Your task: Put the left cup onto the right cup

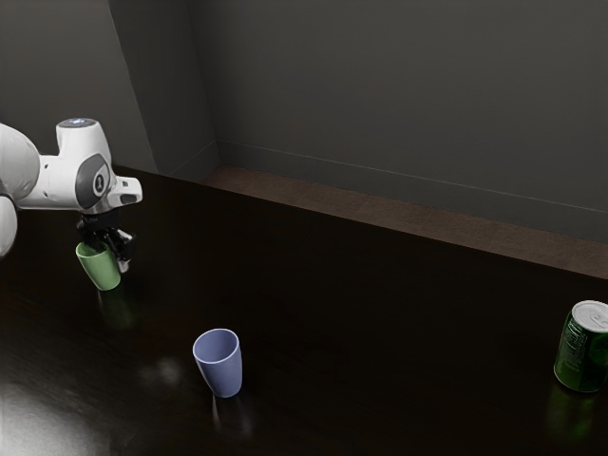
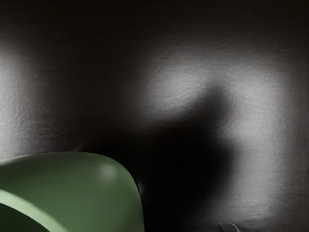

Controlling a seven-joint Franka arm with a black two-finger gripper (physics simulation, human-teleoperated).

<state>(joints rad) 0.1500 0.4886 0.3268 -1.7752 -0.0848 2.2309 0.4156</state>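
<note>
Hanging from tool, green cup

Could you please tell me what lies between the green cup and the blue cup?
Nothing: in the exterior view, only bare dark table separates the green cup from the blue cup.

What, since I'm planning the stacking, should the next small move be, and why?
Probably carry the green plastic cup toward the exterior view's right, over the upright blue plastic cup: the pincer holds the green one tilted, apart from the blue.
</note>
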